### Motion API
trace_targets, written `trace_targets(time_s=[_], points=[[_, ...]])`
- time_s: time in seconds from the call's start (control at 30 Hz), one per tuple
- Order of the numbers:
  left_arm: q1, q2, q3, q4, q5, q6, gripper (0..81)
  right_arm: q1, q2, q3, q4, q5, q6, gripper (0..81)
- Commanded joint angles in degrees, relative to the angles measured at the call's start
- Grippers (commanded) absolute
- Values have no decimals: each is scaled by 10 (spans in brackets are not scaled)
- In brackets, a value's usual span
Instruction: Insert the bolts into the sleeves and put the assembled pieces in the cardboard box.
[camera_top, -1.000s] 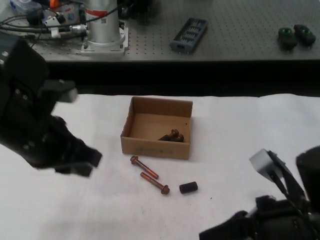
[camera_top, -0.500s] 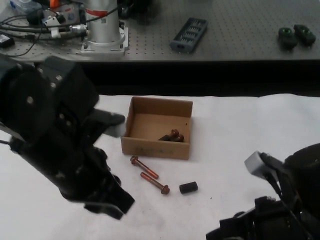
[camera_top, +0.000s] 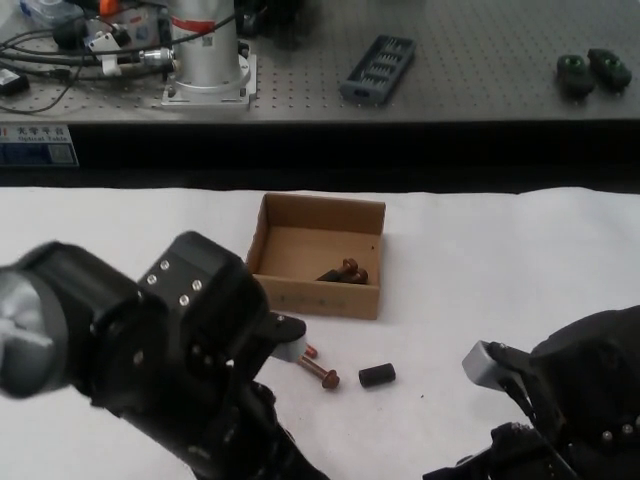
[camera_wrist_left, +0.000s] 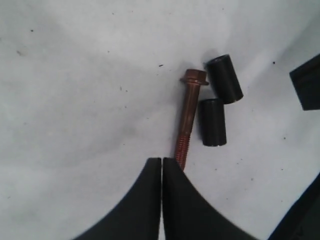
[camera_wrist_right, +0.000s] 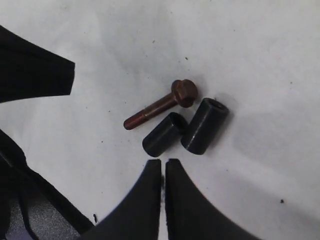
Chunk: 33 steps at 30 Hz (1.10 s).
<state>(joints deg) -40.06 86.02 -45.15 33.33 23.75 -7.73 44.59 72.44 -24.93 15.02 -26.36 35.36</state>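
In the left wrist view a copper bolt (camera_wrist_left: 189, 117) lies on the white cloth beside two black sleeves (camera_wrist_left: 224, 78) (camera_wrist_left: 212, 122). My left gripper (camera_wrist_left: 161, 161) is shut and empty, its tips just short of the bolt's threaded end. The right wrist view has the same bolt (camera_wrist_right: 162, 105) and two sleeves (camera_wrist_right: 165, 134) (camera_wrist_right: 205, 125), with my right gripper (camera_wrist_right: 163, 161) shut and empty right beside the nearer sleeve. In the high view the cardboard box (camera_top: 312, 298) holds two bolts in sleeves. In front of the box lie another bolt (camera_top: 322, 375), half hidden by an arm, and a loose sleeve (camera_top: 377, 376).
The left arm's bulk (camera_top: 180, 370) fills the front left of the high view and the right arm (camera_top: 590, 400) the front right. A dark bench with a metal post (camera_top: 205, 50), a black rack (camera_top: 378, 68) and cables runs behind the cloth.
The left arm has swung from the far left toward the front centre, now covering one bolt and part of the other. The right arm has edged left.
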Motion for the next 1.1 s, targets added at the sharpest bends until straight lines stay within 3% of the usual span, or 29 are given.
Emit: trace_targets(time_s=[0.0, 0.17, 0.47, 0.77, 1.07], points=[[-11, 0, 13, -14, 1, -21, 6, 2, 1, -5, -9, -10, -7, 43], [-32, 0, 50, -26, 2, -39, 6, 2, 1, -5, -14, -12, -7, 43], [-33, 0, 66, -63, -2, -50, 6, -4, 9, -5, 7, 28, -31, 43], [-33, 4, 66, -110, -21, -74, 6, -18, 18, -5, 5, -2, -32, 43], [-33, 49, 66, -107, 8, -76, 6, -18, 17, -5, 4, -23, -32, 43]])
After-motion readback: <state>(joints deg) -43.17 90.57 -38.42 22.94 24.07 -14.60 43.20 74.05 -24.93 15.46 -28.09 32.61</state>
